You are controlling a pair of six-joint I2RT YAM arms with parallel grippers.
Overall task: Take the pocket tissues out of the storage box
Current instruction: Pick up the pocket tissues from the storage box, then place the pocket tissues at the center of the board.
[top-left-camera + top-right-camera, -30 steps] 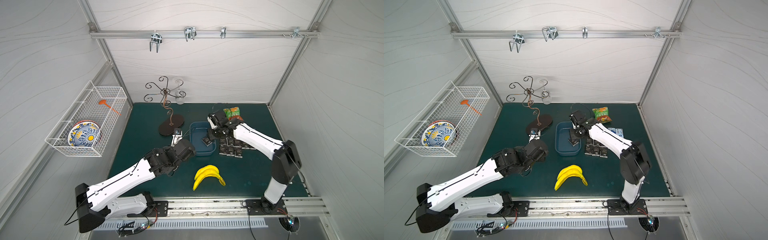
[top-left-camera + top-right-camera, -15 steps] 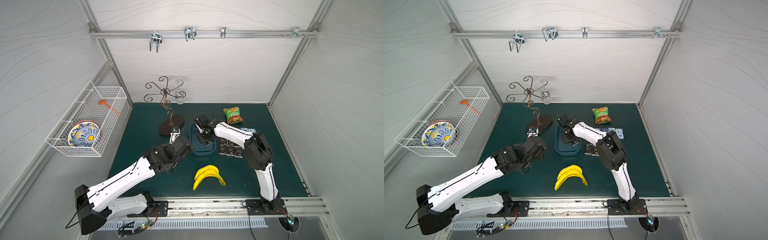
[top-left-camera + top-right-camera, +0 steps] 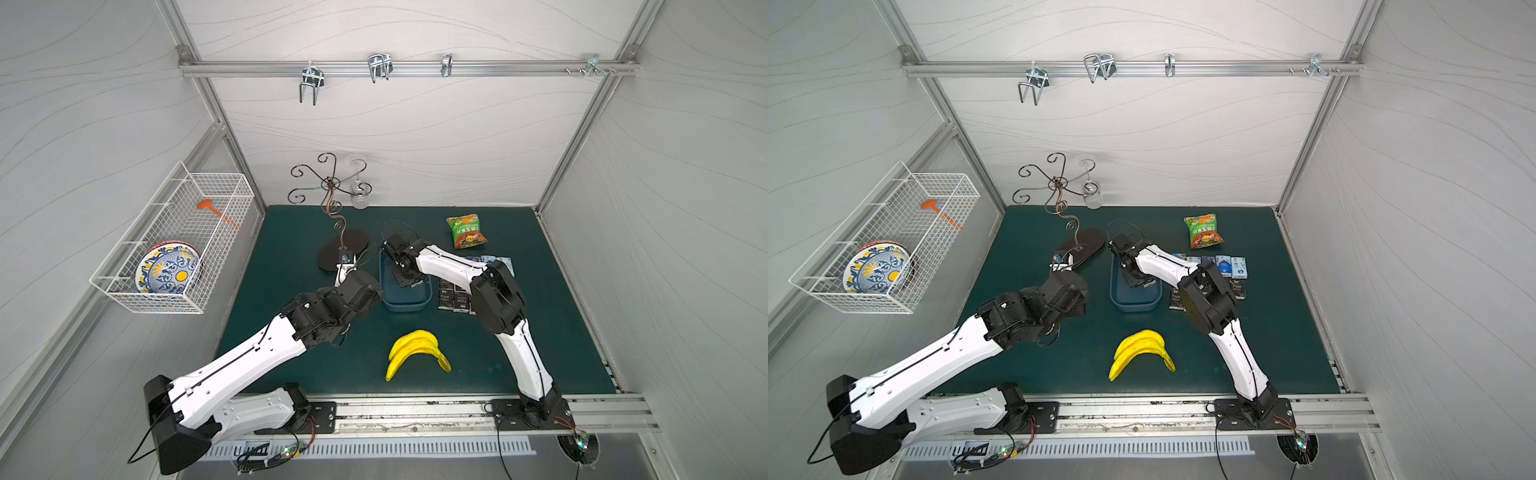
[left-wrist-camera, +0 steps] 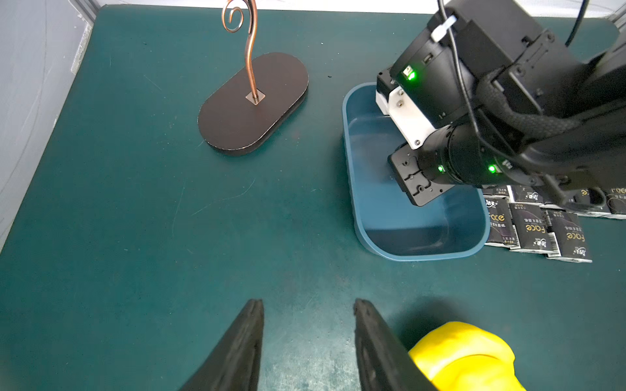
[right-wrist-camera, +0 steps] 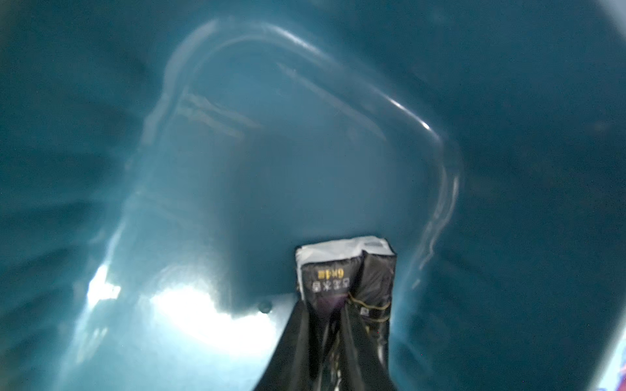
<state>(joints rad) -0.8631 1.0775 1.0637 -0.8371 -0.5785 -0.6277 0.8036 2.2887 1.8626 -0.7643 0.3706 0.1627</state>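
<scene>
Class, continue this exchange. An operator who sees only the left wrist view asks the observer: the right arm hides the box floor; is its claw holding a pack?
Observer: Yes. The right wrist view shows the right claw shut on a black tissue pack.
Operator: Any other packs inside?
Observer: None on the storage box floor visible in that view.
Operator: What lies past the laid-out packs?
Observer: A green snack bag, in both top views.
</scene>
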